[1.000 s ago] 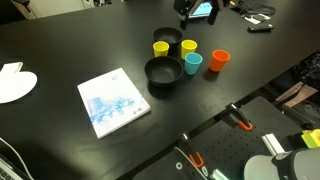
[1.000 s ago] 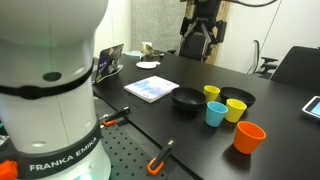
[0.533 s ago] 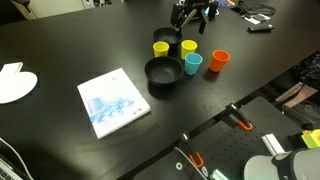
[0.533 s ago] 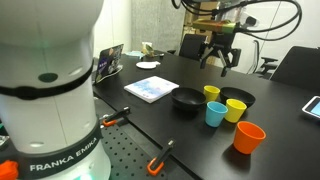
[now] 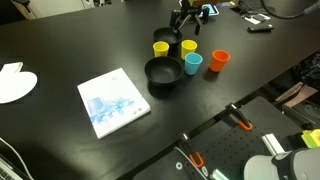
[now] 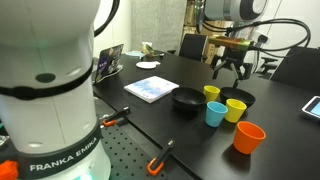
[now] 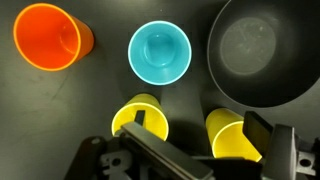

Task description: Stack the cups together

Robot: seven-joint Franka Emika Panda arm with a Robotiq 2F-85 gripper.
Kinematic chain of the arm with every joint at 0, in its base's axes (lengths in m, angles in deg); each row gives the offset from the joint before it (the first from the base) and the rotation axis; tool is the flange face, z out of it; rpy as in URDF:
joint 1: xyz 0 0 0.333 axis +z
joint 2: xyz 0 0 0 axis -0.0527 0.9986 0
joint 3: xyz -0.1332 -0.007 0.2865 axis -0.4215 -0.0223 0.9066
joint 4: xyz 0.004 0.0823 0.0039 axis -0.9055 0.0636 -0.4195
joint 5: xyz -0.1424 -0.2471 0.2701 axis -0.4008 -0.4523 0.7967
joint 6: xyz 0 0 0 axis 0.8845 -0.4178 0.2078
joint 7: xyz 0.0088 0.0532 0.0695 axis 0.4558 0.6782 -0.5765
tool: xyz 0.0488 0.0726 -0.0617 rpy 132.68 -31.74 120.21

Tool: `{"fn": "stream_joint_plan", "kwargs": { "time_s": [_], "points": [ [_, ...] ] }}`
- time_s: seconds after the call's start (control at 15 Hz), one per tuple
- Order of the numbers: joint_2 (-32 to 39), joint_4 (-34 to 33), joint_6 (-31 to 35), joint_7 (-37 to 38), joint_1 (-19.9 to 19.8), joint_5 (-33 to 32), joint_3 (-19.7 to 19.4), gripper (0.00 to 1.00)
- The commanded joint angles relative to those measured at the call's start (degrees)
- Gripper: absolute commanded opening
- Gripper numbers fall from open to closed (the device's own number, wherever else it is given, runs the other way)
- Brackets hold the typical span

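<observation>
Wrist view: tool (image 7: 200, 150) hides lower parts of both yellow cups (image 7: 128, 112); black bowl (image 7: 265, 55) cut off top & right. Exterior view: 2nd black bowl (image 5: 168, 36) partly behind a yellow cup.

a black bowl (image 5: 164, 73) rests on the dark tabletop (image 5: 70, 50), a second black bowl (image 5: 167, 37) behind it. a pale blue booklet (image 5: 113, 101) lies flat, apart from both.

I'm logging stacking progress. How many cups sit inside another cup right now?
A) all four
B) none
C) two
B: in the wrist view the orange cup, the teal cup and both yellow cups stand apart on the table, each empty.
</observation>
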Motion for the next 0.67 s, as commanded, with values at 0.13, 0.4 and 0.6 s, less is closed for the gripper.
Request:
{"fn": "stream_joint_plan", "kwargs": {
  "time_s": [0.13, 0.4, 0.6],
  "points": [
    [7.96, -5.62, 4.43, -1.70, -0.95, -0.15, -0.44, 1.00],
    [11.01, -5.94, 10.04, -2.18, -1.63, 0.09, -0.68, 1.00],
    [13.66, -6.79, 11.51, -1.28, -1.15, -0.96, -1.14, 1.00]
  ]
}}
